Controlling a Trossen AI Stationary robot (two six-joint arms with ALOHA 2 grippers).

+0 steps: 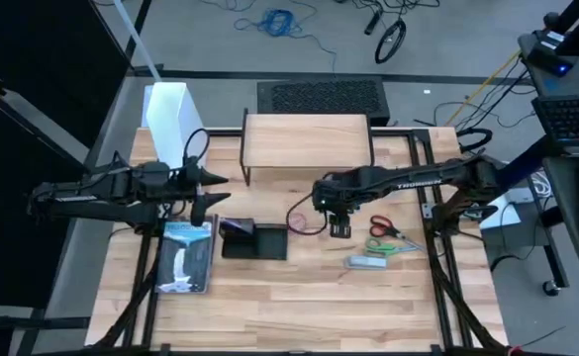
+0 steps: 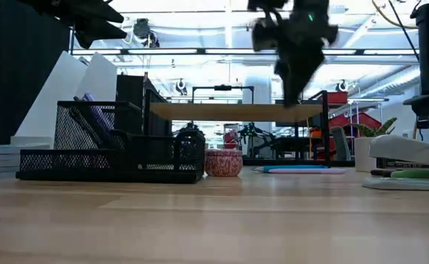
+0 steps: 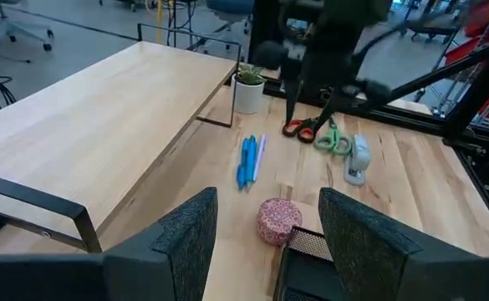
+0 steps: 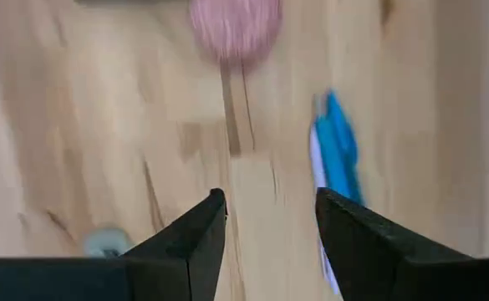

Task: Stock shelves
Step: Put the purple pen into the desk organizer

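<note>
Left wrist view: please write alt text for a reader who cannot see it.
The left gripper, open and empty, looks along a table past the riser, whose top is bare. Ahead lie a pink round object, blue pens, scissors and a stapler, under the right arm.

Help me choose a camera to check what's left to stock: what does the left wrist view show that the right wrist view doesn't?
Only the left wrist view shows the shelf, plant pot, scissors and the right arm above them. Only the right wrist view shows the open right hand up close. Both show the pink round item and blue pens.
</note>
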